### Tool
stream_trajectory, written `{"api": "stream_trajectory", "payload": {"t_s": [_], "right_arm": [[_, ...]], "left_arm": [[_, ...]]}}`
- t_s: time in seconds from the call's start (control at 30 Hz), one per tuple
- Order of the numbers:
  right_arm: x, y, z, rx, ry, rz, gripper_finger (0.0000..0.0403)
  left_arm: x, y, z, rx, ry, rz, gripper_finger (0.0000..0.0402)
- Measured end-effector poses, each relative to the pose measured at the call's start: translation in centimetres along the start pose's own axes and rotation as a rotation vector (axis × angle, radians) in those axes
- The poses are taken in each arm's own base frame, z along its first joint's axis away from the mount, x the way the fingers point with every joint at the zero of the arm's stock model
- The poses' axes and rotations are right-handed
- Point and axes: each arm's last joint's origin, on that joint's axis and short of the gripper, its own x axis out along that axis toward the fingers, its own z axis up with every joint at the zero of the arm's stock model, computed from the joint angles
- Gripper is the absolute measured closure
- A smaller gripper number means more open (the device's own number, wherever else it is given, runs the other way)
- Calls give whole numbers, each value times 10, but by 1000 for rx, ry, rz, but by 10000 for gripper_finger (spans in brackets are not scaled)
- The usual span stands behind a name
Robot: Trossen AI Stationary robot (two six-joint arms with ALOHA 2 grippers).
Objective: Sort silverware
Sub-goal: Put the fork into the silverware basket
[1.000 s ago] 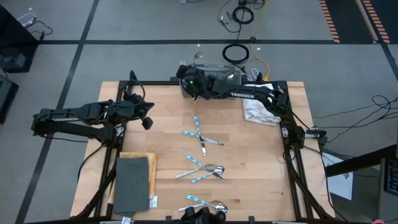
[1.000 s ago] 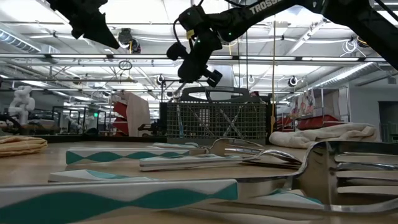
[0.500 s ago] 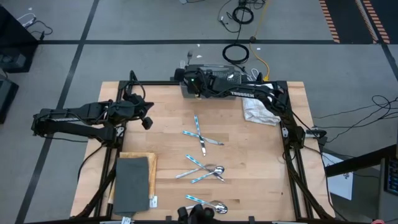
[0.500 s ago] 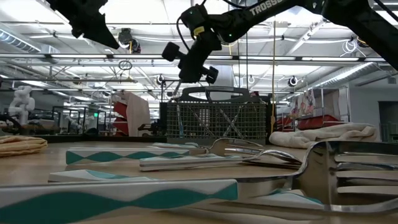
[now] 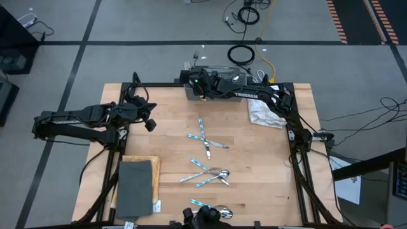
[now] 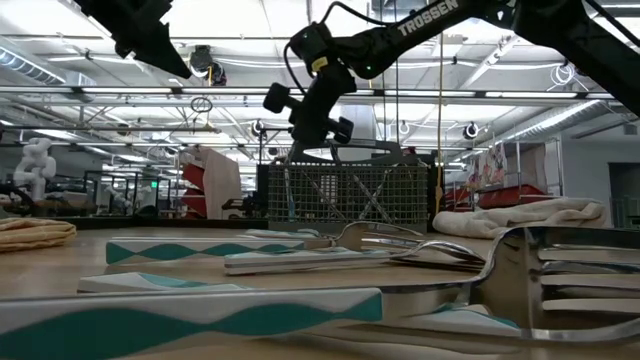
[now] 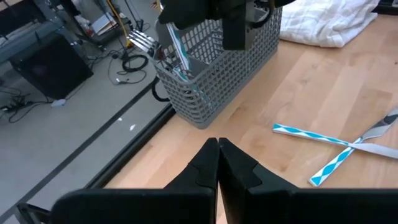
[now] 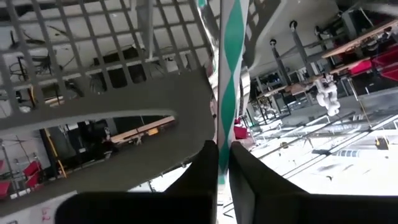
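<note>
While the right gripper hangs over the caddy at the table's far edge, I read it as mid-drop: its fingers are pinched on 1 patterned handle, and the right wrist view looks past that handle into the caddy's mesh. My guess is the piece is held upright so it slides end-first into a compartment; which compartment I can't tell. Low view shows the same gripper just above the caddy's rim.

Left gripper waits over the table's left side, well apart from the silverware. Jaws clenched on nothing; its wrist view shows the two fingers pressed together with bare wood beyond.

Caddy contents: the left wrist view shows several pieces already standing in the end compartment, handles down, metal ends up. The other compartments I can't make out.

Still on the table:
- 2 crossed pieces mid-table
- a cluster with a spoon nearer the front
- more at the front edge, right by the low camera

So the sort looks part done, most loose pieces still out.

Other stuff: a white cloth just beside the caddy on the right, a grey pad front-left.

Risk I see: the handle catching on the mesh rim on release.
</note>
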Motion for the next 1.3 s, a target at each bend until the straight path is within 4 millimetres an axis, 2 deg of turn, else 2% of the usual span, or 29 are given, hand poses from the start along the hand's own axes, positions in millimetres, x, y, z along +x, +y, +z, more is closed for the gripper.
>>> {"api": "stream_trajectory", "payload": {"t_s": [0.43, 0.6, 0.7, 0.77, 0.87, 1.0, 1.13, 1.2, 1.3], "right_arm": [[0, 4, 4, 59, -32, 32, 296], [-1, -2, -2, 262, 29, 1, 277], [-7, -14, -24, 403, 197, -18, 277], [-22, -24, -50, 549, 274, -34, 279], [-54, -37, -97, 783, 363, -83, 281], [-105, -35, -153, 1069, 400, -119, 278], [-171, -11, -196, 1321, 346, -99, 276], [-203, 7, -209, 1447, 284, -71, 276], [-245, 32, -216, 1655, 149, -1, 276]], "left_arm": [[0, 0, 1, -9, -7, -1, 393], [0, 0, 1, -23, -13, -4, 393], [0, -1, 3, -78, -28, -19, 393], [0, -3, 6, -108, -42, -67, 393], [-1, -6, 11, -147, -74, -175, 393], [-3, -9, 20, -195, -142, -276, 393], [-1, -18, 26, -209, -158, -461, 389], [6, -26, 24, -178, -99, -536, 380], [21, -45, 19, -133, 1, -606, 361]]}}
